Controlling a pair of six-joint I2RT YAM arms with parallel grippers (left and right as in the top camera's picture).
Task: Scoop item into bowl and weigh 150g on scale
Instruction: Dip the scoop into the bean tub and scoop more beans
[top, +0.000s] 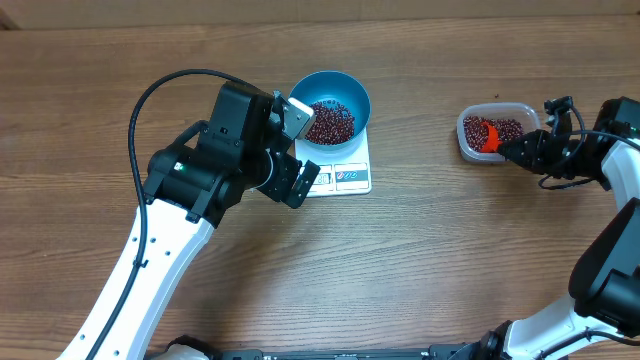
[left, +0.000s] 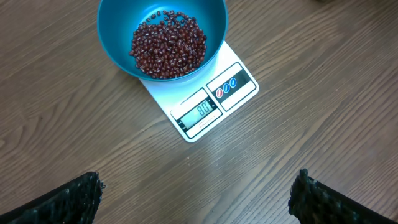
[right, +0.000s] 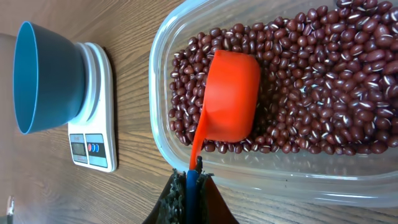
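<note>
Beans (right: 323, 74): fill clear tub (right: 160, 68), partly fill blue bowl (top: 357, 88) on scale (top: 350, 176), well to tub's left. Clamps right claw (right: 193, 179) on orange scoop (right: 231, 93), handle running straight into tub; holds left claw (left: 199, 199) apart, nearer bowl.

Brown wood-grain tabletop (top: 450, 250) fills overhead view edge to edge, grain running left to right. Finish matte, darker streaks through pattern. Light soft and even, shadows faint and soft-edged. Same wood surface forms backdrop in both wrist views.
</note>
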